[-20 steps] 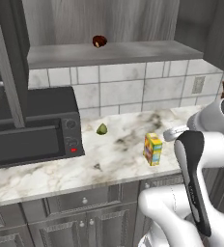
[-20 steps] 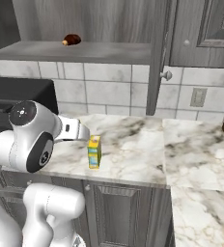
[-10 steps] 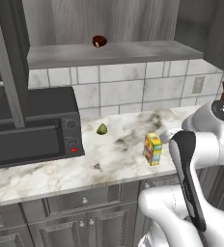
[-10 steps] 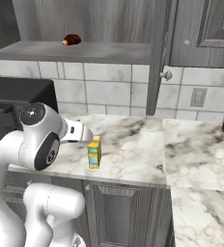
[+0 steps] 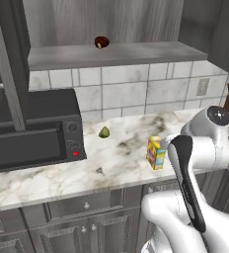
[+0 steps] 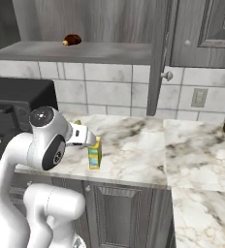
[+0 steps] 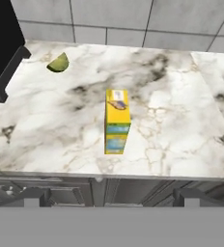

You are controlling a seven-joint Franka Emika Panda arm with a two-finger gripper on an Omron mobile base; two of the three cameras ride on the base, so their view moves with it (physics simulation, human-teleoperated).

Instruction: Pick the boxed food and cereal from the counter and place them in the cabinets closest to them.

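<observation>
A white marble counter [image 5: 62, 178] with grey veins runs across a simulated kitchen, backed by pale wall tiles [image 5: 136, 91]. Above it hangs a dark grey wood-grain cabinet [image 5: 111, 24] with its door swung open, and on its grey shelf floor, toward twelve o'clock in the left base view, sits a small dark reddish-brown item [image 5: 101, 42] too small to identify. A black microwave [image 5: 32, 131] stands on the counter at nine o'clock. The robot's white arm [image 5: 205, 143] rises at four o'clock in that view.

The cereal box [image 5: 156, 152], tall, narrow and yellow with blue-green patches, stands upright near the front edge of the counter, close to the arm's wrist. In the hand view the box [image 7: 117, 121] sits at the centre, well clear of everything else. A small green piece of fruit [image 7: 59, 62] lies on the counter at ten o'clock from the box, near the microwave.

The gripper's jaws are spread fully apart, holding nothing.
</observation>
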